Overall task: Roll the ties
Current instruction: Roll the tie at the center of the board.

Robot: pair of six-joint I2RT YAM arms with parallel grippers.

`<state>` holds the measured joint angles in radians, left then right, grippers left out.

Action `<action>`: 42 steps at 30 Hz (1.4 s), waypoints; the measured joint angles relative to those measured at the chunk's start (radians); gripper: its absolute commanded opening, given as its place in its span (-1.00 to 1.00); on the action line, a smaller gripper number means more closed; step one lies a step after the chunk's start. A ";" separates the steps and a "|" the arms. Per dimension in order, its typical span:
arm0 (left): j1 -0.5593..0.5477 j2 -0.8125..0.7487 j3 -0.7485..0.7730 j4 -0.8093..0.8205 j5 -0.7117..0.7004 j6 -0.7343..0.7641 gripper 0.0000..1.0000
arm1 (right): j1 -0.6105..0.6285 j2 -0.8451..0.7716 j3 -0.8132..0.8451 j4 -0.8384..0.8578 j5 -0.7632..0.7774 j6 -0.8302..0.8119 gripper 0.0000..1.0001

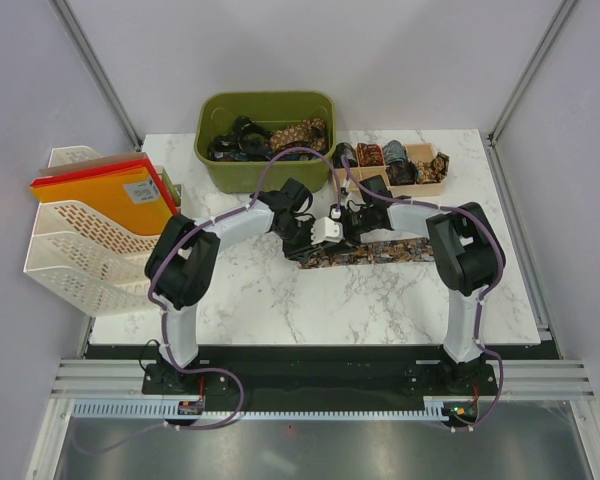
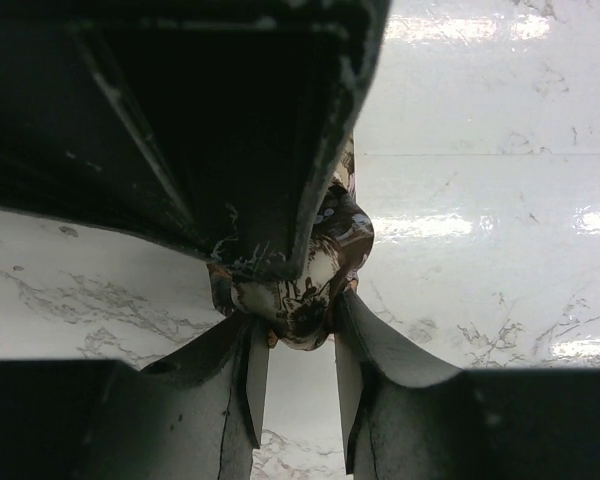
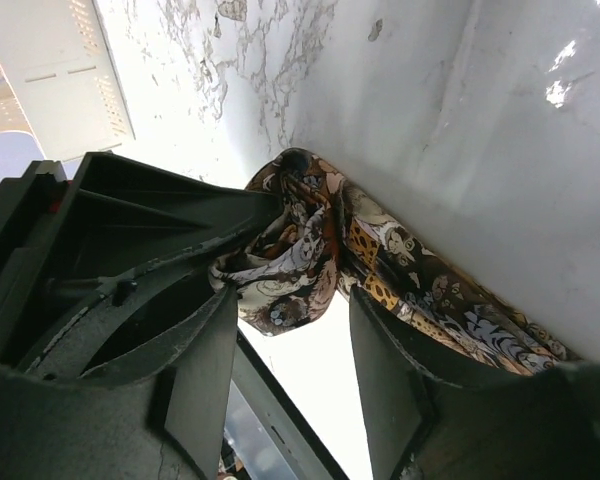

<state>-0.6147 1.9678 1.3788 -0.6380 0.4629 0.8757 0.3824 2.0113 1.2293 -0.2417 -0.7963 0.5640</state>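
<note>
My left pincer [image 2: 298,342] is pinched partway closed on the bunched end of the paisley tie [image 2: 300,295]. My right pincer [image 3: 292,335] stands open, fingers either side of the fabric. The tie lies on the surface [image 1: 280,300] just in front of the green bin [image 1: 265,178].
</note>
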 measured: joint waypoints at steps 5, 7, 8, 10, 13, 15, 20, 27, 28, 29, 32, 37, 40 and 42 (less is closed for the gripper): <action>0.000 0.003 0.005 -0.006 0.000 0.001 -0.24 | 0.004 0.000 -0.005 0.018 0.000 0.000 0.18; 0.000 0.005 0.009 -0.011 0.000 0.001 -0.24 | 0.007 0.000 -0.012 0.029 0.000 0.001 0.18; 0.000 0.007 0.011 -0.013 0.000 0.001 -0.23 | 0.009 0.000 -0.013 0.034 0.000 0.002 0.19; 0.000 0.011 0.017 -0.019 0.000 0.001 -0.22 | 0.011 0.000 -0.016 0.048 -0.001 0.008 0.22; 0.000 0.016 0.023 -0.026 0.000 0.001 -0.21 | 0.013 0.000 -0.023 0.070 -0.006 0.014 0.24; 0.000 0.016 0.024 -0.027 0.000 0.002 -0.21 | 0.013 0.000 -0.031 0.082 -0.015 0.021 0.26; 0.000 0.018 0.027 -0.032 0.000 0.003 -0.21 | 0.013 0.000 -0.048 0.120 -0.030 0.049 0.40; 0.002 0.019 0.029 -0.034 0.002 0.004 -0.19 | 0.018 -0.010 -0.058 0.150 -0.061 0.084 0.48; 0.003 0.019 0.029 -0.034 0.002 0.004 -0.19 | 0.018 -0.011 -0.060 0.152 -0.061 0.087 0.45; 0.003 0.019 0.029 -0.034 0.002 0.004 -0.19 | 0.018 -0.012 -0.061 0.154 -0.064 0.090 0.40; 0.003 0.019 0.029 -0.034 0.002 0.004 -0.19 | 0.019 -0.012 -0.062 0.161 -0.065 0.090 0.12; 0.003 0.019 0.029 -0.034 0.002 0.004 -0.15 | 0.025 -0.012 -0.055 0.111 -0.033 0.039 -0.34; 0.003 0.019 0.029 -0.034 0.003 0.005 -0.10 | 0.026 -0.012 -0.043 0.070 -0.001 -0.003 -0.77; 0.003 0.019 0.029 -0.034 0.006 0.005 -0.03 | 0.026 -0.009 -0.032 0.044 0.015 -0.026 -1.00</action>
<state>-0.6121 1.9873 1.4082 -0.6720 0.4690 0.8803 0.4088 2.0026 1.1973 -0.1974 -0.7811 0.5377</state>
